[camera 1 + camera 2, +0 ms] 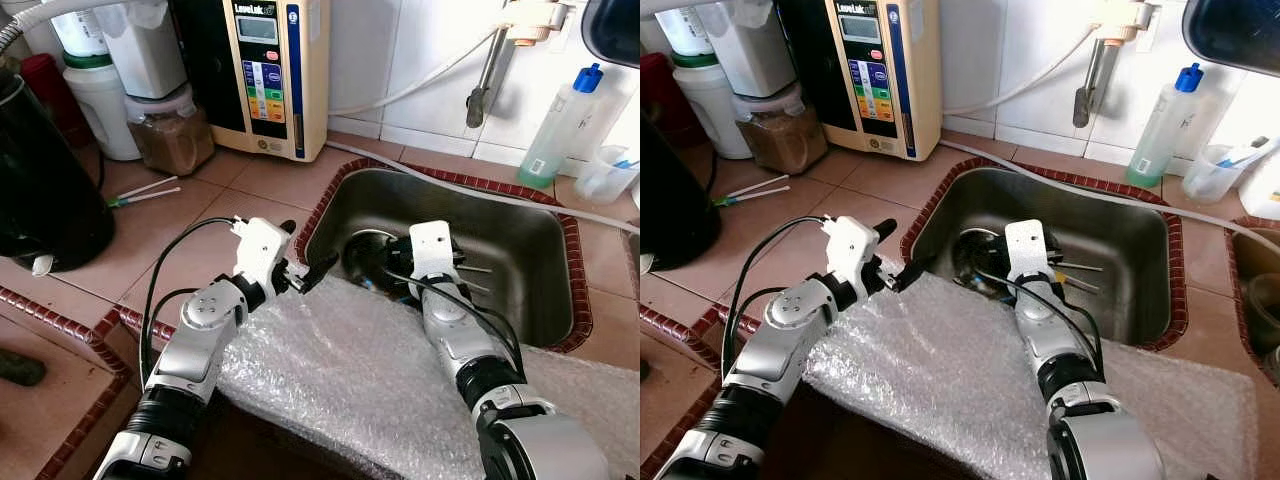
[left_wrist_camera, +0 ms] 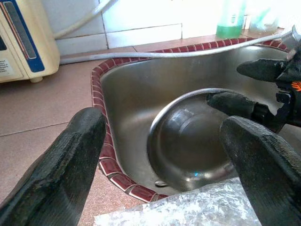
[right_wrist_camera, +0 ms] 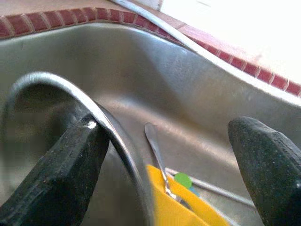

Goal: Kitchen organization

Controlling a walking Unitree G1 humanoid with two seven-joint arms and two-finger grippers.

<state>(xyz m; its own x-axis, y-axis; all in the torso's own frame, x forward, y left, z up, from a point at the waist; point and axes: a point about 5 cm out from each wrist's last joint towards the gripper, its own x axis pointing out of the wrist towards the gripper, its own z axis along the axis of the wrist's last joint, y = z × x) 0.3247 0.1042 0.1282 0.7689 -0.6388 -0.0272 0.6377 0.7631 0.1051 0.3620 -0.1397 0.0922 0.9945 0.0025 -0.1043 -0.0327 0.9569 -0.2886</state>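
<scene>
The robot is standing at a tiled kitchen counter (image 1: 200, 215) with a steel sink (image 1: 520, 250) set into it, and a sheet of bubble wrap (image 1: 350, 380) is lying over the counter's near edge just in front of the sink; a round steel bowl (image 2: 188, 141) is sitting inside the sink at its near left end, with some cutlery (image 1: 470, 278) lying on the sink floor beside it; the right gripper (image 3: 164, 155) is reaching down into the sink, its fingers standing apart, one finger (image 3: 66, 169) touching the bowl's rim while the other is hanging free over the sink floor; in the right wrist view a spoon (image 3: 157, 155) and something yellow (image 3: 174, 202) are lying just past the rim; the left gripper (image 1: 305, 275) is hovering at the sink's near left edge above the bubble wrap, its fingers spread wide and holding nothing, pointing towards the bowl; behind the sink a grey hose (image 1: 480, 190) is running along the counter under a wall tap (image 1: 485, 80); a green bottle (image 1: 562, 125) with a blue cap is standing at the back right; a cream water machine (image 1: 265, 75), a jar of brown powder (image 1: 170, 130) and white containers (image 1: 105, 100) are lining the wall on the left; a dark appliance (image 1: 45, 180) is sitting at the far left
</scene>
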